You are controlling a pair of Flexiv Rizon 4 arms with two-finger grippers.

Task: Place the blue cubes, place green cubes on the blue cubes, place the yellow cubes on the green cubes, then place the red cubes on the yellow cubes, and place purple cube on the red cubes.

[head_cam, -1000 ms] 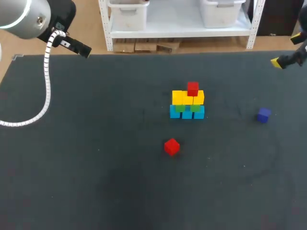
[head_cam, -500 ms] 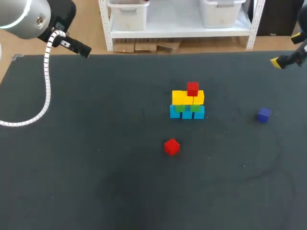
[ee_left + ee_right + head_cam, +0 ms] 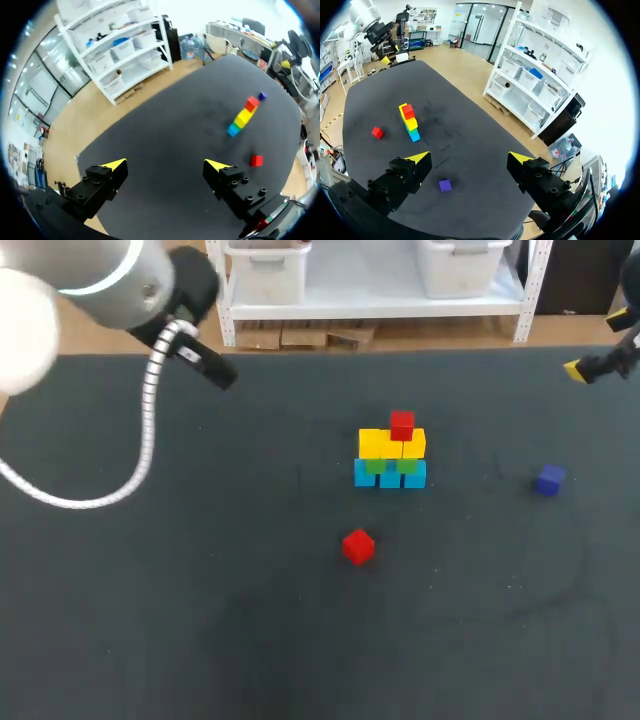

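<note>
A cube stack stands mid-table: blue cubes [image 3: 390, 476] at the base, green cubes [image 3: 391, 466] on them, yellow cubes [image 3: 390, 443] above, and one red cube [image 3: 402, 424] on top at the right. A second red cube [image 3: 358, 546] lies loose in front of the stack. The purple cube [image 3: 549, 479] sits alone at the right. My left gripper [image 3: 165, 164] is open and empty, high over the far left part of the table, with the stack [image 3: 242, 117] off to its right. My right gripper [image 3: 469, 157] is open and empty above the far right corner, the purple cube [image 3: 445, 185] under it.
My left arm [image 3: 110, 285] and its white cable [image 3: 145, 440] hang over the table's far left corner. Two yellow fingertips [image 3: 575, 370] of my right arm show at the far right edge. Dark table surface [image 3: 200, 620] spreads around the cubes.
My left arm has swung rightward, further over the table's far left corner. The right arm and all cubes have kept still.
</note>
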